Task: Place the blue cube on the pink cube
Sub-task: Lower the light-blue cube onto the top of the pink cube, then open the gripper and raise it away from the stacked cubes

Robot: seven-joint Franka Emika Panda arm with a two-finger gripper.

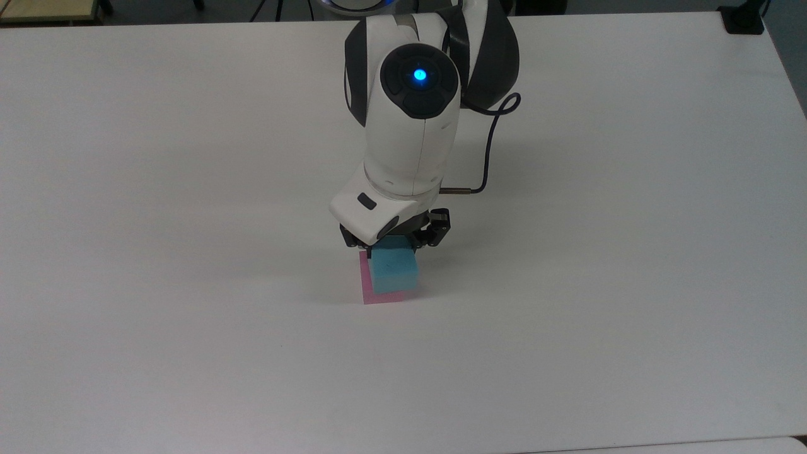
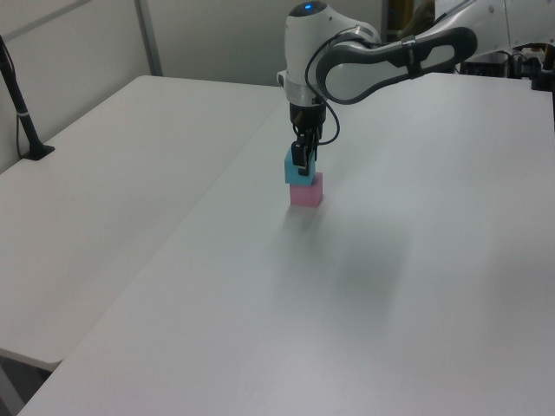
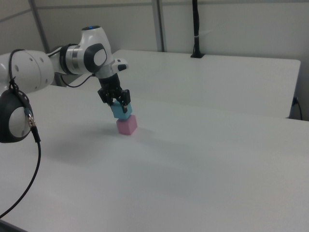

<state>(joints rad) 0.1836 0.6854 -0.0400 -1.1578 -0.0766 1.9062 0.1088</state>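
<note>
Jaws grip blue cube (image 1: 393,272) — above pink cube (image 3: 127,125).

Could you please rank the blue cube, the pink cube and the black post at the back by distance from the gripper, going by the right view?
1. Blue cube: between the fingers of the gripper.
2. Pink cube: directly beneath the blue cube, on the white table.
3. Black post: far back toward the right view's upper right, standing on the far table.
</note>
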